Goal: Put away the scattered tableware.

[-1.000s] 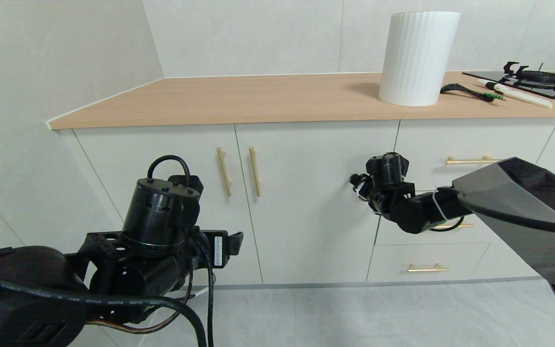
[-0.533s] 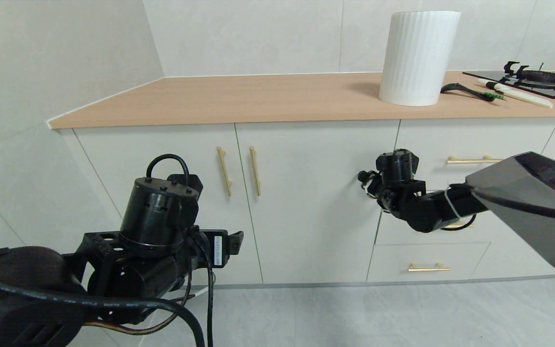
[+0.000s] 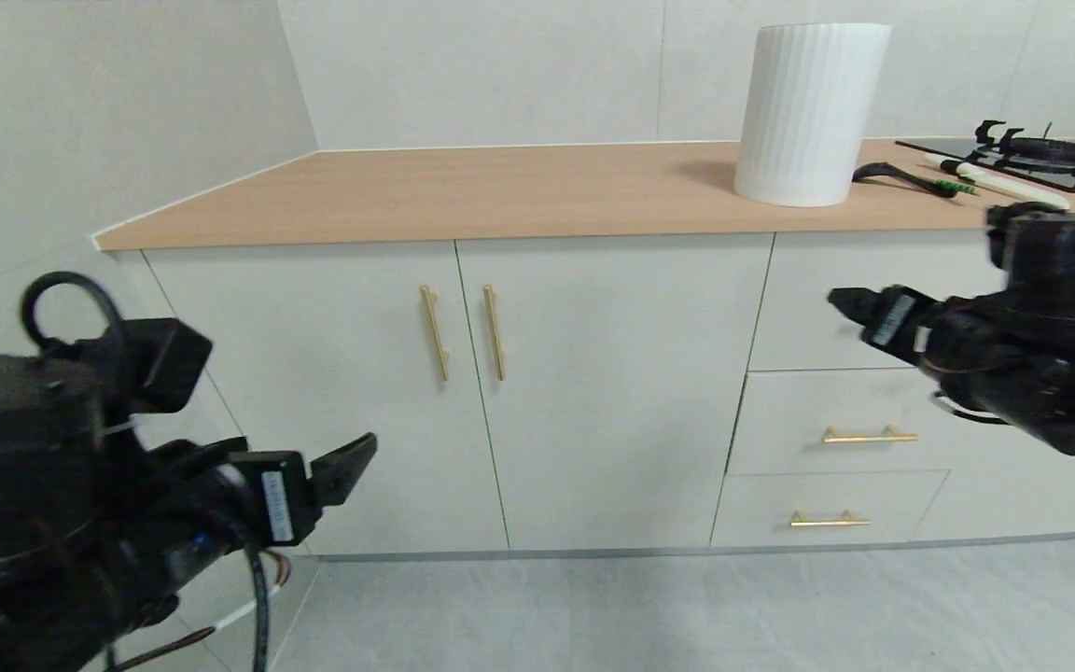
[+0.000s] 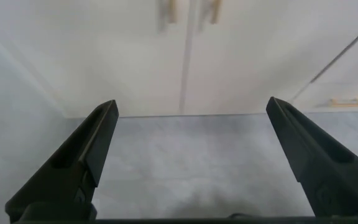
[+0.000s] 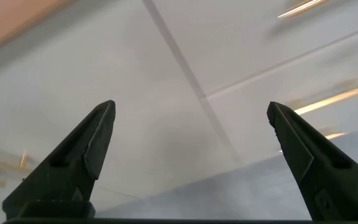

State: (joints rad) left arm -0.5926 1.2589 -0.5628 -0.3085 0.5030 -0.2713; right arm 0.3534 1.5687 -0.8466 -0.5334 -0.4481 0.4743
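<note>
Since swinging wide of frame centre: left gripper (image 3: 340,467) lower left, right gripper (image 3: 850,306) right edge, both splayed, empty. Leaves utensils (image 3: 962,184) upper right untouched; approach pending.

The wooden countertop (image 3: 463,191) gives a broad open run from the wall corner to the tall white ribbed container (image 3: 808,112). The container stands upright and bars the way toward the gas hob (image 3: 1051,149). Between them, a black utensil (image 3: 887,173) and a long white utensil (image 3: 995,180) crowd the strip. Below, shut cabinet doors (image 3: 593,392) and drawers (image 3: 855,401) form a flat front, with only the gold handles (image 3: 494,331) jutting out. The tiled floor (image 3: 649,607) before them lies open.
</note>
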